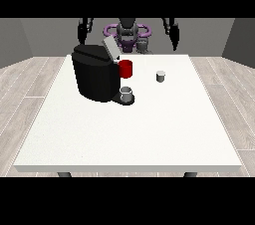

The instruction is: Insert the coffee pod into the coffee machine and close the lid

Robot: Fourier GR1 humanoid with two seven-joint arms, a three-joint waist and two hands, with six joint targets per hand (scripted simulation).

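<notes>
A black coffee machine (95, 72) stands on the white table (129, 129) at the left of centre, its grey lid (110, 49) tilted up and open. A small grey coffee pod (160, 76) sits upright on the table to the machine's right. The hand at the view's left (82, 31) hangs raised behind the machine, above the table's far edge. The hand at the view's right (174, 32) is also raised, beyond and above the pod. Neither hand touches anything.
A red pod holder is fixed to the right side of the machine, above a grey cup (127, 94) on the machine's drip tray. Wooden floor surrounds the table.
</notes>
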